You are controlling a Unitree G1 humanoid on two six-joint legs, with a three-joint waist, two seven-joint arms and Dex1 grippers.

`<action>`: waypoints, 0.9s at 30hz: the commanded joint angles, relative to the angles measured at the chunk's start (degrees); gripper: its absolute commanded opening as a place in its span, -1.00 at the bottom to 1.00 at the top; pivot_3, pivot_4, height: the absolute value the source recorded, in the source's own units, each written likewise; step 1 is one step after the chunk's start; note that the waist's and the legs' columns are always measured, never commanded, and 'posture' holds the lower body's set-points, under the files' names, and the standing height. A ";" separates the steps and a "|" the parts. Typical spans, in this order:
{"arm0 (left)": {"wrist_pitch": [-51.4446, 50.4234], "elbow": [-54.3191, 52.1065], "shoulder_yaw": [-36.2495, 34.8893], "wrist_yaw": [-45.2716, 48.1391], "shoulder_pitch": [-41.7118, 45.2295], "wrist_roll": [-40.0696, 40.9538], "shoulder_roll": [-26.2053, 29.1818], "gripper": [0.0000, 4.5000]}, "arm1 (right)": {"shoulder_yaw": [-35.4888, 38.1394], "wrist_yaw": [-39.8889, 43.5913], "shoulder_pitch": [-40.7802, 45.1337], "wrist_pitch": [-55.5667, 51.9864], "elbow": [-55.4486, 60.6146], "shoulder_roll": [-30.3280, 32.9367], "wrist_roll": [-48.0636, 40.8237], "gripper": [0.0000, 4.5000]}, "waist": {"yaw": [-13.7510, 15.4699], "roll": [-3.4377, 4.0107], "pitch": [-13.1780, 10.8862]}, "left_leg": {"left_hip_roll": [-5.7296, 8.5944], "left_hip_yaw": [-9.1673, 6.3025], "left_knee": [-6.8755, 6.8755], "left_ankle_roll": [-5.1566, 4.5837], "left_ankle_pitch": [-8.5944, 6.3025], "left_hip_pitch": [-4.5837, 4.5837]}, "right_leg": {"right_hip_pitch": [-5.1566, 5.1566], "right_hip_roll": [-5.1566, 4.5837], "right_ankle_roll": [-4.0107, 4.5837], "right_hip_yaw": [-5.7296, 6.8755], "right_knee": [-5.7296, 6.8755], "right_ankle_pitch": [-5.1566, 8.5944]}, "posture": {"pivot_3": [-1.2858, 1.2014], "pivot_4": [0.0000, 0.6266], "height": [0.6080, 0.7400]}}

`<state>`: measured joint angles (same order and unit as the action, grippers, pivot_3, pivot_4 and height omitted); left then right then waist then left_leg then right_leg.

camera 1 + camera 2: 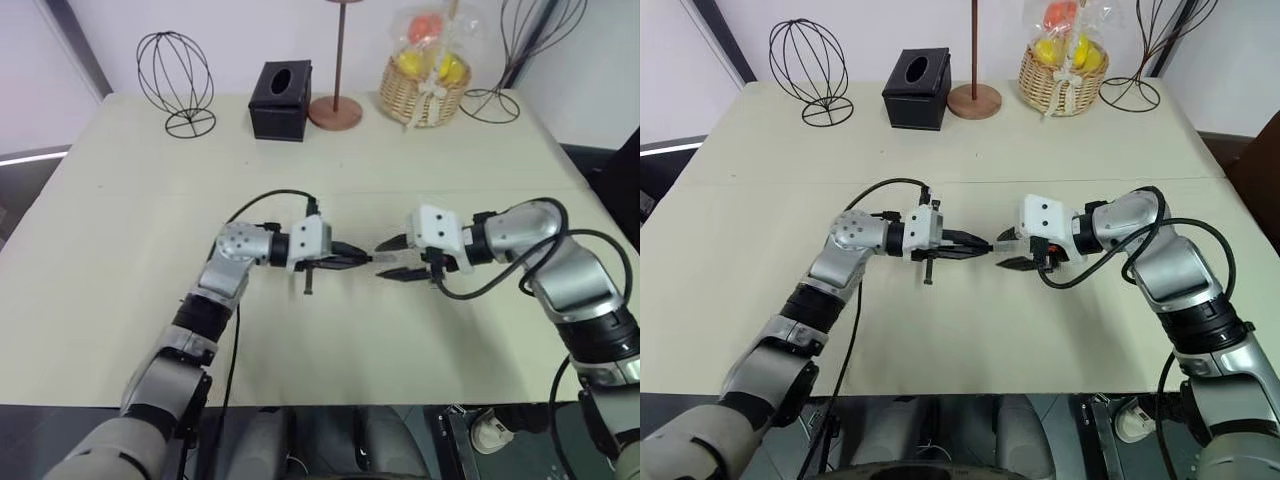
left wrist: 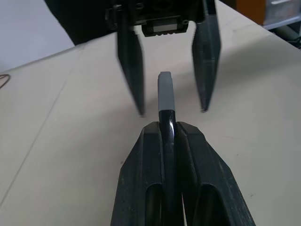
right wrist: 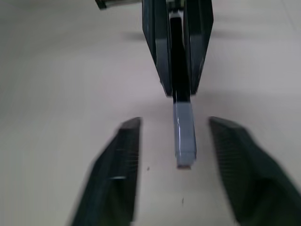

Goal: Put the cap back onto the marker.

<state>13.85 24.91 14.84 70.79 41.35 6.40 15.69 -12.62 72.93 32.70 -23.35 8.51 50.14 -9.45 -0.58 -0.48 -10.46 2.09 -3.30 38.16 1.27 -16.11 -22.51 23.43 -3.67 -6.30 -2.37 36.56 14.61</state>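
The left gripper [image 1: 352, 260] has its two black fingers pressed together on the marker [image 2: 167, 126], a slim black stick with a glossy barrel. The marker lies in the narrow slot between the two fingers and sticks out a little beyond their tips. In the head views this gripper points sideways toward the other arm, above the middle of the pale beige table [image 1: 120, 200].

On the free end of the marker sits the cap [image 2: 164, 90], a small pale grey cylinder. In both wrist views it is in line with the black barrel and joined to it with no gap that I can see. I cannot tell if it is pushed fully home.

The right gripper [image 1: 392, 258] faces the left one, tip to tip. Its black fingers [image 2: 130, 66] are spread apart, one on each side of the cap. In both wrist views a strip of table shows between the cap and each finger, so the fingers do not touch it and hold nothing. The tips of the two grippers are very near each other, with the cap between them.

At the far edge of the table stand a black wire globe on a ring base [image 1: 175, 80], a black box of tissues [image 1: 280, 98], a round wooden base with a thin upright pole [image 1: 336, 108], and a woven basket with yellow and orange things wrapped in clear film [image 1: 427, 72].
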 commanded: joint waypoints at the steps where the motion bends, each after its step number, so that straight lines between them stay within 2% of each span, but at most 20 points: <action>1: 0.09 -1.43 -0.80 -0.44 1.26 0.59 0.91 -1.00 | 3.00 0.73 -2.28 0.71 1.21 4.10 0.30 0.20 | -0.03 0.00 0.00 | 0.00 0.00 0.00 0.00 0.00 0.00 | 0.00 0.00 0.00 0.00 0.00 0.00 | 0.03 -0.52 1.00; 6: 0.02 -0.89 -1.48 -0.89 1.44 0.75 2.14 -1.00 | 7.79 -2.08 -4.15 1.54 -1.46 6.66 -0.22 0.20 | -0.23 0.00 0.00 | -0.02 0.01 -0.01 0.00 0.00 0.01 | 0.01 0.01 0.00 -0.01 0.00 0.00 | 0.03 -0.52 1.00; 9: -3.44 -1.36 -3.79 -2.96 1.41 2.46 2.75 -1.00 | 12.41 -8.92 -5.17 3.06 -5.29 5.69 1.36 0.20 | -0.07 0.00 0.00 | -0.02 0.01 -0.01 0.00 0.00 0.01 | 0.01 0.02 0.00 0.00 0.00 0.00 | 0.03 -0.52 1.00; 13: -10.87 -3.84 -8.05 -10.92 0.16 3.09 3.62 -1.00 | 21.39 -20.44 -8.67 1.29 -7.16 0.23 -0.84 0.20 | 0.02 -0.01 0.00 | -0.01 -0.01 -0.01 0.00 0.00 0.00 | 0.00 -0.01 0.00 0.00 0.00 0.00 | 0.03 -0.52 1.00; 17: -21.34 -9.35 -12.63 -21.71 -3.93 2.66 4.95 -1.00 | 27.41 -30.26 -13.70 -1.21 -2.92 -7.36 -2.71 0.20 | -0.07 0.01 0.01 | -0.01 0.00 -0.02 0.00 0.00 0.00 | 0.01 -0.01 0.00 -0.03 0.02 0.00 | 0.03 -0.52 1.00; 20: -32.56 -16.42 -16.62 -29.58 -8.32 3.91 5.51 -1.00 | 28.76 -34.79 -17.39 -2.80 1.11 -11.54 -3.37 0.20 | -0.29 0.01 0.01 | -0.03 0.01 -0.04 0.00 0.00 0.01 | 0.09 0.01 0.00 -0.08 0.13 0.00 | 0.03 -0.52 1.00; 24: -39.04 -24.29 -18.48 -34.99 -12.88 3.54 6.59 -1.00 | 28.71 -37.07 -19.43 -3.45 2.96 -13.21 -3.69 0.20 | -0.03 0.01 0.00 | 0.01 0.04 -0.02 0.06 0.04 0.01 | 0.16 -0.01 0.01 -0.13 0.33 0.00 | 0.03 -0.52 1.00; 27: -42.75 -27.83 -22.42 -41.60 -15.94 3.11 6.88 -1.00 | 28.61 -38.54 -19.54 -2.82 2.27 -14.09 -3.85 0.20 | -0.01 -0.01 0.01 | 0.04 -0.01 0.02 0.09 0.05 0.09 | 0.06 -0.03 0.01 -0.12 0.38 0.01 | 0.03 -0.52 1.00</action>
<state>-27.47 0.27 -4.64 32.28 25.55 9.34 21.97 14.33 35.43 13.21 -27.10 9.63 36.29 -12.59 -0.59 -0.49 -10.45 2.12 -3.31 38.17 1.37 -16.06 -22.41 23.49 -3.70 -6.29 -2.49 36.94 14.61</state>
